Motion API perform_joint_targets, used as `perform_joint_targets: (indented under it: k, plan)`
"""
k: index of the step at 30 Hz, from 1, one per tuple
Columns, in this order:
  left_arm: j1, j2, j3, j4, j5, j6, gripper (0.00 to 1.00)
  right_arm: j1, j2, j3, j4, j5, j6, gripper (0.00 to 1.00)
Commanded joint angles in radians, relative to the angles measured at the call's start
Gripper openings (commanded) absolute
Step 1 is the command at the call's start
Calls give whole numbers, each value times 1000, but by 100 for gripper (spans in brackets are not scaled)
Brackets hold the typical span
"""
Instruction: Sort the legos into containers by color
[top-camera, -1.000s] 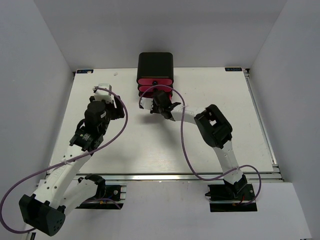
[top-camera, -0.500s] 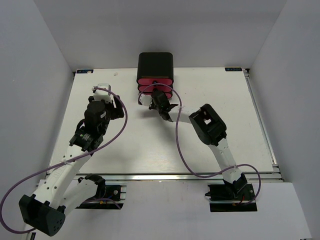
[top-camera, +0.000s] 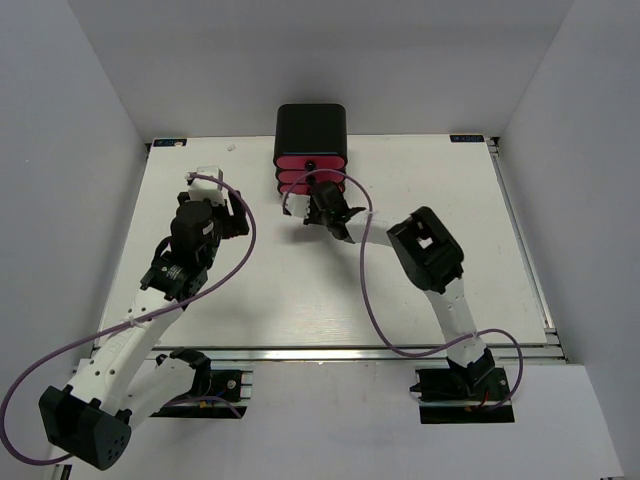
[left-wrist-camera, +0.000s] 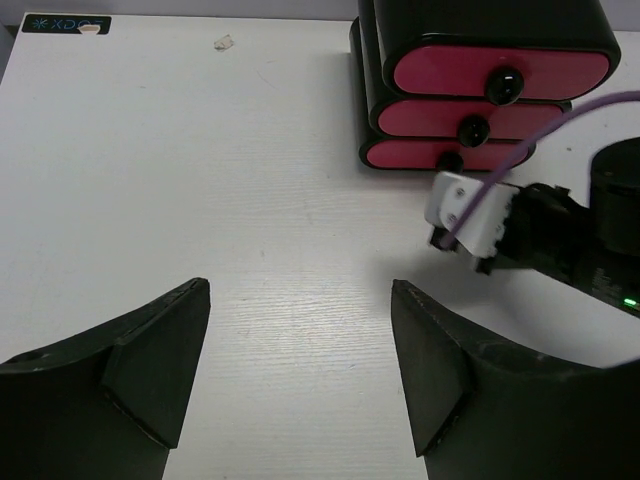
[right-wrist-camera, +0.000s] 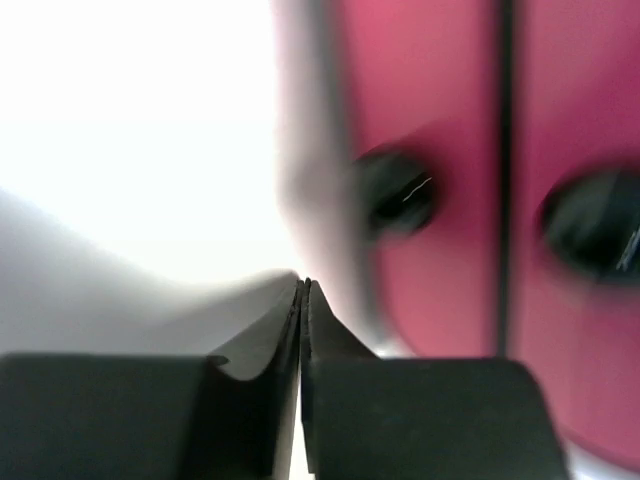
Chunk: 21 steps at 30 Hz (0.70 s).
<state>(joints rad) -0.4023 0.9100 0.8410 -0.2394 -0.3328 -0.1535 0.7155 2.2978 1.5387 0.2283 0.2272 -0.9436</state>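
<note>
The black cabinet with three pink drawers stands at the back middle of the table; all three drawers look pushed in. In the left wrist view the drawers show their black knobs. My right gripper is shut and empty, its tips right in front of the lowest drawer. In the right wrist view its closed tips sit just left of a knob. My left gripper is open and empty over bare table at the left. No legos are in view.
The white table is walled by grey panels on the left, right and back. A small scrap lies near the back left edge. The right arm's purple cable loops over the table's middle.
My right gripper stayed at the drawer fronts, shifting slightly right, while its elbow swung. The lower drawers look pushed further in. The left arm has not moved.
</note>
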Motion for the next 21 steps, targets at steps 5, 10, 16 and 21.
perform_joint_targets:
  k: [5,10,16,21]
  plan:
    - [5,-43,-22,48,157,18,98,-16,-467,-176,-363,-576,502,58]
    - [5,-46,-33,78,326,35,98,-50,-708,-221,-468,-629,786,89]
    - [5,-82,-69,129,423,40,98,-60,-992,-392,-433,-431,896,89]
    - [5,-112,-97,166,433,52,98,-73,-1135,-544,-327,-341,965,89]
